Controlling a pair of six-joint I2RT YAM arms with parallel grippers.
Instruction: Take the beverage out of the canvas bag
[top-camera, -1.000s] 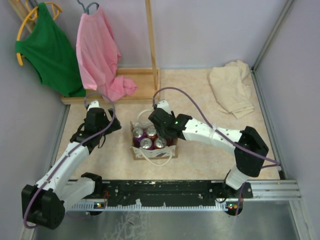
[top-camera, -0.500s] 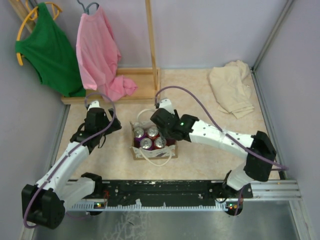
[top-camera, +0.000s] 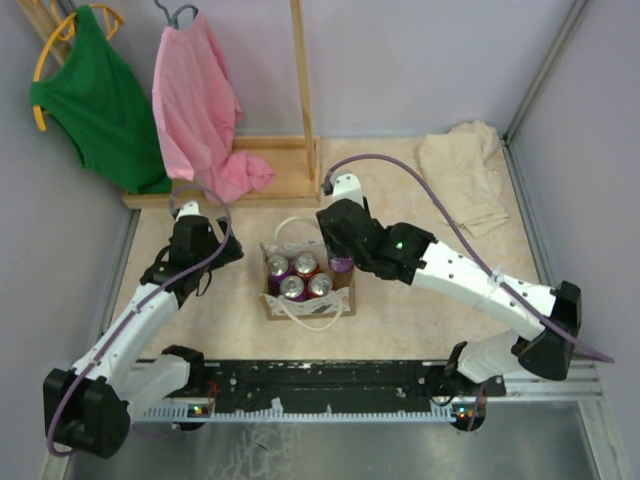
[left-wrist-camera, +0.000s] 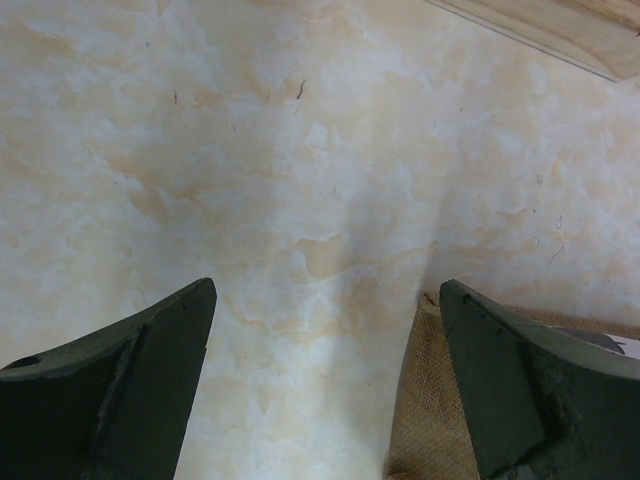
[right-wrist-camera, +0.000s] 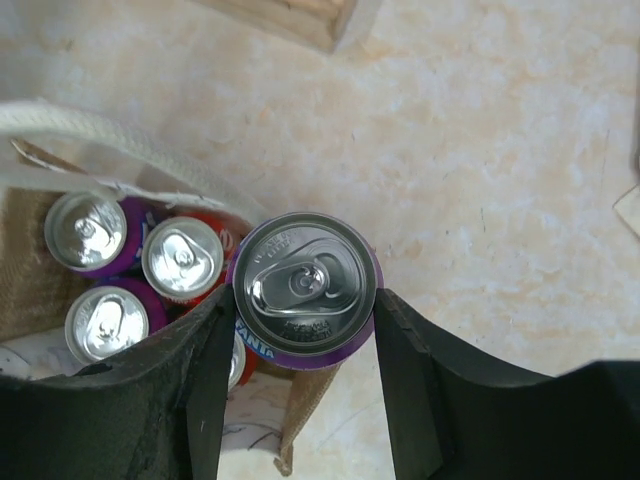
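The tan canvas bag (top-camera: 290, 304) with white rope handles (top-camera: 312, 318) stands mid-table and holds several upright cans (top-camera: 292, 286). My right gripper (top-camera: 342, 262) is shut on a purple Fanta can (top-camera: 341, 265), held upright above the bag's right edge. In the right wrist view the can (right-wrist-camera: 305, 270) sits between the fingers of the gripper (right-wrist-camera: 305, 297), above the bag's corner (right-wrist-camera: 308, 405), with the other cans (right-wrist-camera: 182, 259) to its left. My left gripper (top-camera: 222, 250) is open and empty left of the bag. The left wrist view shows it (left-wrist-camera: 325, 290) over bare table, with the bag's wall (left-wrist-camera: 430, 400) beside its right finger.
A wooden rack base (top-camera: 255, 165) stands behind the bag, with a pink shirt (top-camera: 198, 100) and a green shirt (top-camera: 95, 95) hanging over it. A beige cloth (top-camera: 460, 178) lies at the back right. A black rail (top-camera: 330, 380) runs along the near edge.
My right gripper has moved up, lifting the purple can at the bag's right edge. The left arm has not moved.
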